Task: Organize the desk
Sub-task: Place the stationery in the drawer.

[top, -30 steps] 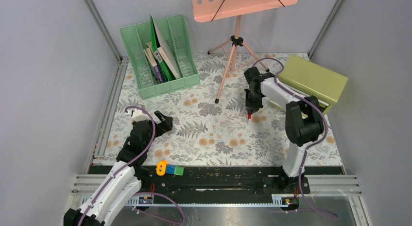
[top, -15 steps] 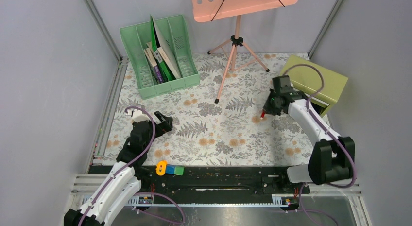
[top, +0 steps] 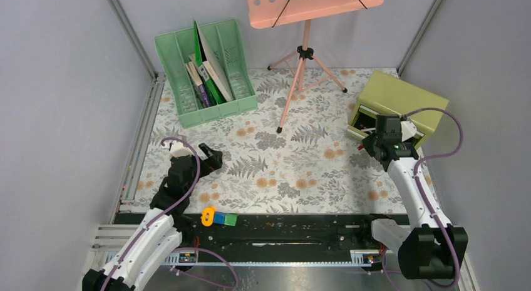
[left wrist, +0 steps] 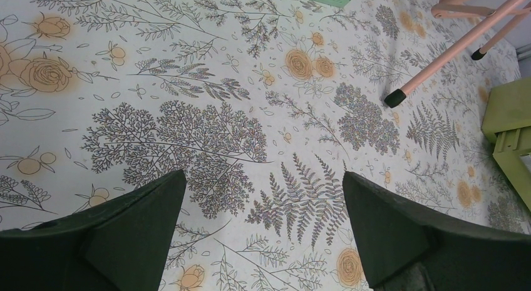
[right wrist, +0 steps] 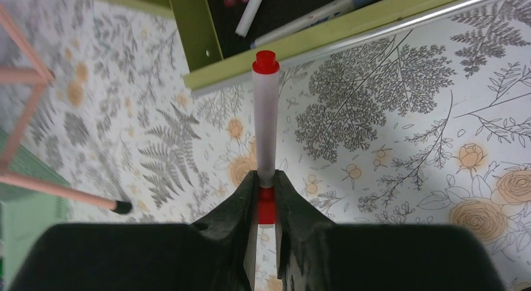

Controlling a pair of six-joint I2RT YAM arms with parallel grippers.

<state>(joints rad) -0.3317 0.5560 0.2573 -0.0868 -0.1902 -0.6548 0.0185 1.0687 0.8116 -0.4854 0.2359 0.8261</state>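
The right fingers (right wrist: 233, 211) clench a marker (right wrist: 265, 125); the left fingers (left wrist: 134, 219) hang spread wide, with the bench (left wrist: 206, 84) beneath both.

The stand (top: 305, 53) rises at the back of the bench (top: 269, 172). Left of it sits the file rack (top: 216, 113), books (top: 203, 78) in it; right of it the drawer box (top: 407, 100), a marker (right wrist: 264, 122) just before its drawer (right wrist: 325, 40). Blocks (top: 219, 218) lie well before it, leftward.
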